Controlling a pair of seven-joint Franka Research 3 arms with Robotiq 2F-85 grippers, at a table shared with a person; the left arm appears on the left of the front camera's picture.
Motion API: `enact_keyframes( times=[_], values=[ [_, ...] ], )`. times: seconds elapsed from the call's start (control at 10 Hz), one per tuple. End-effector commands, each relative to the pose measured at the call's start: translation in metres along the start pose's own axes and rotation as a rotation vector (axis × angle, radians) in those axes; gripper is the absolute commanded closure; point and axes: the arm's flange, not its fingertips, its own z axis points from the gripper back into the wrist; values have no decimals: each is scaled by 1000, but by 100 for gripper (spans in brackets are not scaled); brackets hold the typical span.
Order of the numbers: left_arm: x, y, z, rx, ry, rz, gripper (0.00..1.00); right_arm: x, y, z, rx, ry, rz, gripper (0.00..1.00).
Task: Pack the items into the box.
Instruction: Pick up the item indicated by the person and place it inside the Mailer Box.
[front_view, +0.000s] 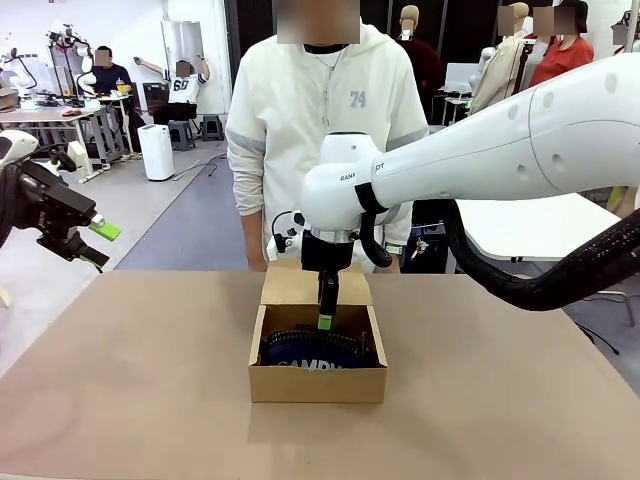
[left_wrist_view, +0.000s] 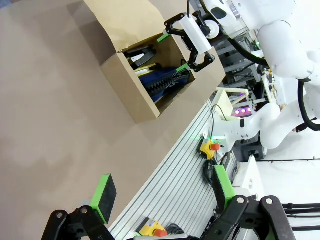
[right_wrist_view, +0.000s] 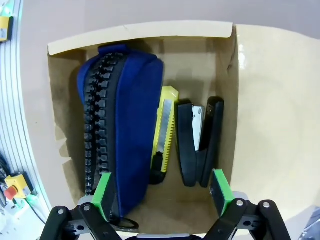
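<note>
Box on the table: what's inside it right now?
Inside the box, side by side, lie a navy pouch, a yellow cutter and a black stapler. Whatever might lie beneath the pouch is covered and cannot be seen.

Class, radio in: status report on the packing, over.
Right gripper open over box. Left gripper open, off aside. Pouch, yellow cutter, stapler all inside. Lid open, nothing blocking.

Left gripper (left_wrist_view: 164, 191) spread wide, right gripper (left_wrist_view: 173, 52) spread above box (left_wrist_view: 132, 93) holding pouch (left_wrist_view: 162, 81)
</note>
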Motion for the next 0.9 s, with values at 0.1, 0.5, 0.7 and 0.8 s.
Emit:
enact_keyframes(
  times=[0.1, 0.5, 0.7, 0.8],
  values=[
    [-2, 0, 3, -7, 7, -13, 0, -2, -3, 7, -30, 13, -30, 0],
    [-2, 0, 3, -7, 7, -13, 0, -67, 22, 91, 17, -21, -211, 0],
    [-2, 0, 3, -7, 7, -13, 0, -132, 55, 144, 139, -134, -421, 9],
    [-2, 0, 3, -7, 7, -13, 0, -166, 72, 163, 184, -310, -551, 9]
  ],
)
